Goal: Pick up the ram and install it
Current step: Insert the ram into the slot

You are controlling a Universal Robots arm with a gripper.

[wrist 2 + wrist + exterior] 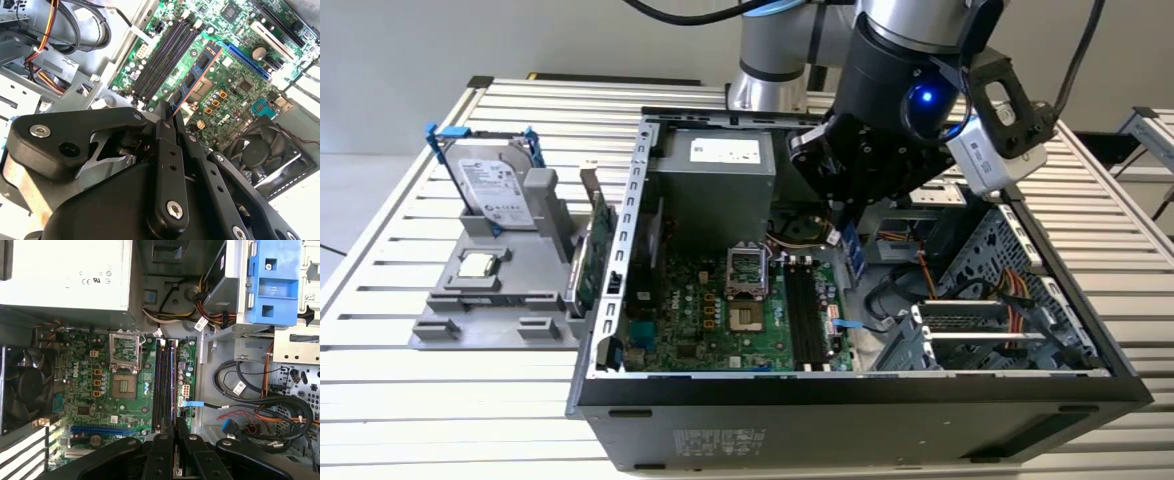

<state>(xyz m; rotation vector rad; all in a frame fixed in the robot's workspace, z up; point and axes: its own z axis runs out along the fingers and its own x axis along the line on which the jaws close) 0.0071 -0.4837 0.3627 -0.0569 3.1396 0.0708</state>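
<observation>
Gripper (169,114) clamps the ram (196,75) above the slots (164,385); installing likely demands exact alignment with 1 slot.

The ram (192,82), clamped in the gripper (169,112), hangs inside the computer case (854,420), over the motherboard (80,385) near the memory slots (163,385); the processor socket (123,387) lies beside those slots, the hard drive (494,185) outside, well apart from the gripper.

Slim blue ram (192,82), gripped endwise by hand (169,114), above motherboard (239,75)
</observation>
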